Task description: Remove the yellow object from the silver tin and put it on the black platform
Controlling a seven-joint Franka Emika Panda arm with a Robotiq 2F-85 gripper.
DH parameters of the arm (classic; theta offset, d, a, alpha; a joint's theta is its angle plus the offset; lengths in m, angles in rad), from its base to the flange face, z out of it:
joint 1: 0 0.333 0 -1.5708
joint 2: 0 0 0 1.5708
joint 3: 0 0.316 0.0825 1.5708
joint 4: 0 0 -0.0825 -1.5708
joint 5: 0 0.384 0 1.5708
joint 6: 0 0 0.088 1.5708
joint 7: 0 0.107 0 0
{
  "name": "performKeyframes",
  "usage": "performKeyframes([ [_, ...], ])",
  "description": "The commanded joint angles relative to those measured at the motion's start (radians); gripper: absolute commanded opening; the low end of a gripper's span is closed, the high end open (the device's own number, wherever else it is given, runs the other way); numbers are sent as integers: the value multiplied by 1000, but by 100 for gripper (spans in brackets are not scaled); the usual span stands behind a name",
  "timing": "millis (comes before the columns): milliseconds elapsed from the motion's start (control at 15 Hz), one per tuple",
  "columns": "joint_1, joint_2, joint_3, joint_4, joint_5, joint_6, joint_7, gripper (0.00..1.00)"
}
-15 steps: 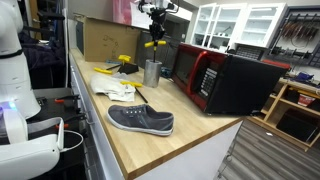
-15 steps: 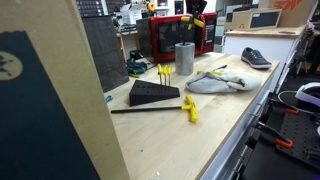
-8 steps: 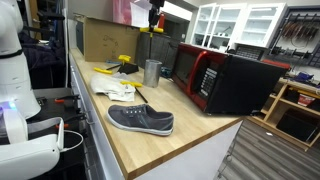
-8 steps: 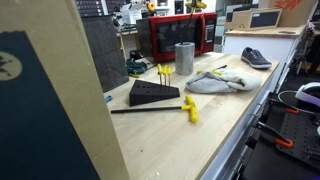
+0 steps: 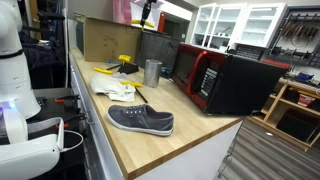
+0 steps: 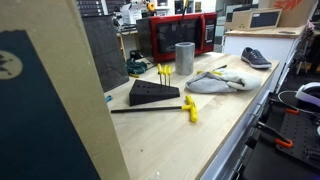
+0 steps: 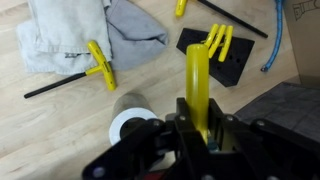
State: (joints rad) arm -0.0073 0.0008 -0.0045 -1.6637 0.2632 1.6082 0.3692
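Note:
In the wrist view my gripper (image 7: 197,128) is shut on the yellow object (image 7: 196,80), a T-handle tool whose black rod hangs down from the jaws. The silver tin (image 7: 130,118) is below and to the left, seen from above, apart from the tool. The black platform (image 7: 212,55) lies further off and bears other yellow pieces (image 7: 215,40). In an exterior view the gripper (image 5: 148,12) is high at the top edge, well above the tin (image 5: 152,72). In an exterior view the tin (image 6: 184,58) and the platform (image 6: 153,93) show, with the gripper out of frame.
A grey shoe (image 5: 140,120) lies near the front edge of the wooden counter (image 5: 185,125). A black-and-red microwave (image 5: 215,75) stands beside the tin. A grey cloth (image 7: 80,35) and a yellow T-handle tool (image 7: 100,65) lie by the platform. A cardboard box (image 5: 105,38) stands behind.
My gripper has risen with the yellow object, from just above the tin to the top edge of one exterior view and out of the other.

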Motion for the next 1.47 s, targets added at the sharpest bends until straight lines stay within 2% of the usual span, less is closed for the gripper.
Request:
performKeyframes([
  [0, 17, 77, 15, 80, 35, -42, 98, 6],
  [600, 76, 220, 42, 229, 116, -5, 262, 6],
  [1000, 148, 284, 66, 317, 60, 31, 374, 6],
  [1400, 224, 338, 81, 394, -60, 53, 518, 6],
])
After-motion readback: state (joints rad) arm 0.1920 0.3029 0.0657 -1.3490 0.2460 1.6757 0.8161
